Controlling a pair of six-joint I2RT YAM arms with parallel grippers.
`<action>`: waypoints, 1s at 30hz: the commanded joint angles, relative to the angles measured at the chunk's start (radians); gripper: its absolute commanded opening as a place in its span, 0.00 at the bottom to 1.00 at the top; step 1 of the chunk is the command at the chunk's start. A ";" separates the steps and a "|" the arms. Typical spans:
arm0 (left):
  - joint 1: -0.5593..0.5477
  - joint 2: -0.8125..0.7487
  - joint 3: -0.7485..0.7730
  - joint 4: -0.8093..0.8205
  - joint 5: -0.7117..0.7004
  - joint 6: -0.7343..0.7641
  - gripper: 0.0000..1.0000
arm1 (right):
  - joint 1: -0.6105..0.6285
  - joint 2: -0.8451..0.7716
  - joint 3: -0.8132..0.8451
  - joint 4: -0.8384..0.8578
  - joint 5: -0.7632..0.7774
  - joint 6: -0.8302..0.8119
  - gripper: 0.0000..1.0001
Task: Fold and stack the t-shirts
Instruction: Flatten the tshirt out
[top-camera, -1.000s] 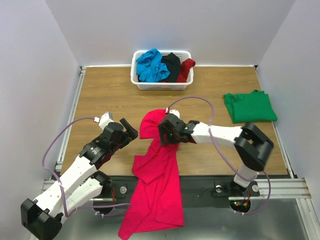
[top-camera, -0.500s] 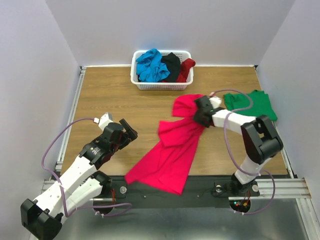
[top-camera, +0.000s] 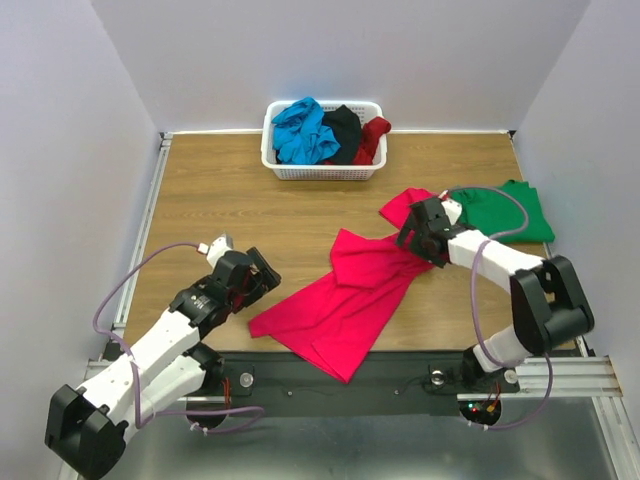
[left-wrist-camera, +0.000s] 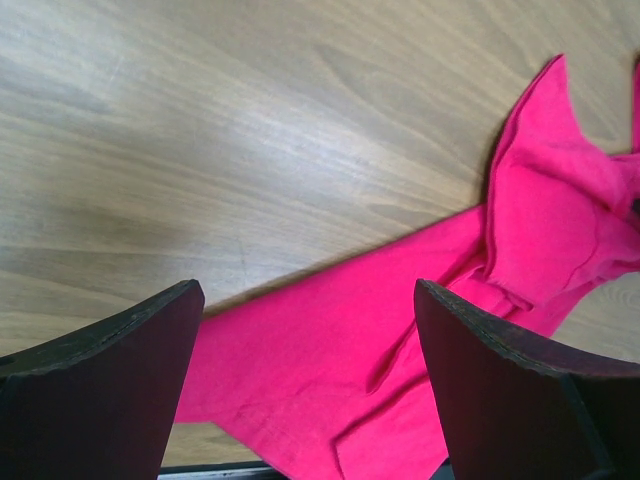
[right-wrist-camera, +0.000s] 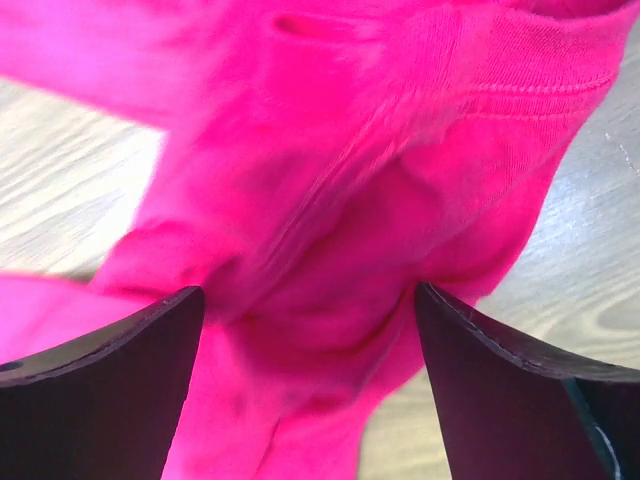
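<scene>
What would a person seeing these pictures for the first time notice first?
The bright pink-red t-shirt sprawls crumpled across the table's near middle, its far end at the right gripper. A folded green t-shirt lies near the right edge; a white basket of shirts stands at the far edge.

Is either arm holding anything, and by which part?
Nothing looks clamped. The right gripper is spread wide around one bunched end of the pink shirt; the left gripper is open and empty.
</scene>
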 joint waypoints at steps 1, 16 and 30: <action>-0.005 -0.006 -0.057 0.051 0.060 -0.026 0.98 | 0.011 -0.154 0.036 -0.020 -0.066 -0.113 1.00; -0.005 0.108 -0.134 0.002 0.077 -0.139 0.96 | 0.011 -0.146 0.169 -0.022 -0.039 -0.227 1.00; -0.006 0.235 -0.089 0.020 0.078 -0.051 0.72 | 0.011 0.115 0.362 -0.011 0.029 -0.247 1.00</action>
